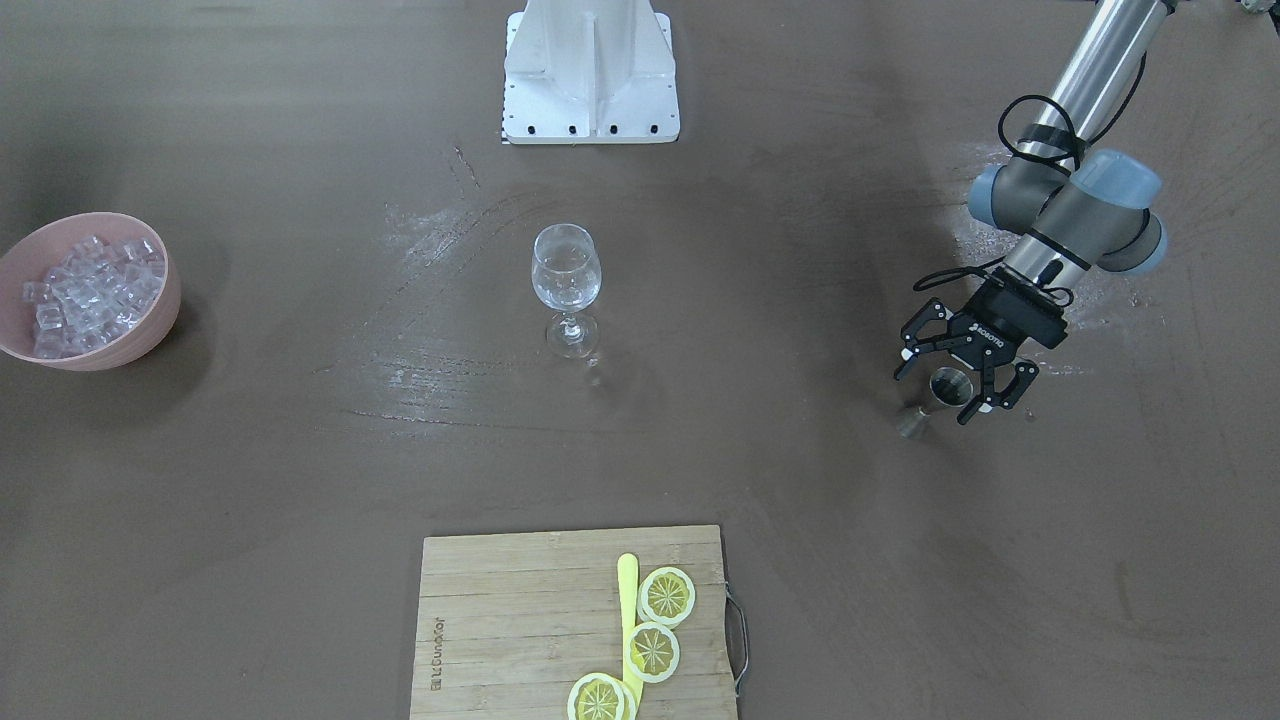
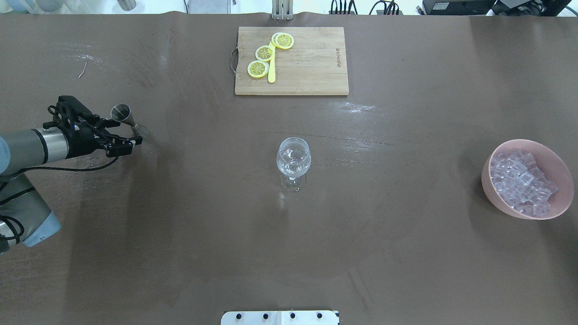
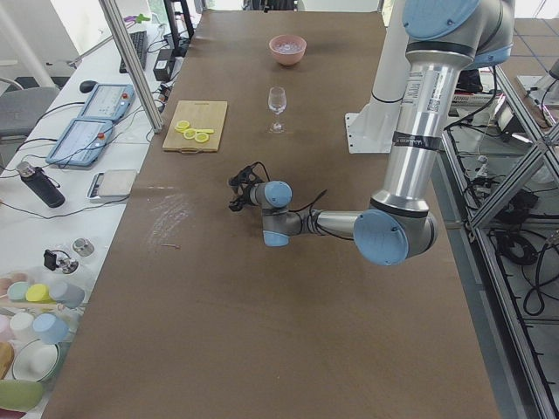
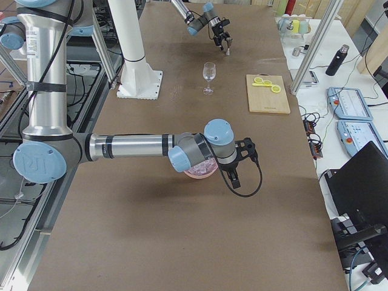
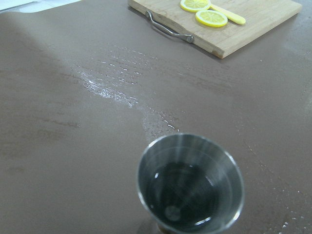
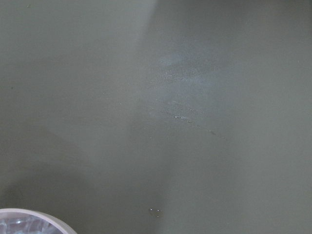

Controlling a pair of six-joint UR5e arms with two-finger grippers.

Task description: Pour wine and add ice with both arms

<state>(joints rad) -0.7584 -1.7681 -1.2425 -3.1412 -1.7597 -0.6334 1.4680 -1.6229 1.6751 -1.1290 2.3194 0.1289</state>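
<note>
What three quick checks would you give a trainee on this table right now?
1. True or false: the ice sits in a pink bowl, well apart from the wine glass.
2. What stands between the open fingers of the left gripper? A: a lemon slice. B: the metal jigger. C: a spoon.
3. Short answer: which arm appears in neither the overhead nor the front-facing view?

Key:
1. True.
2. B.
3. The right arm, which shows only in the two side views.
</note>
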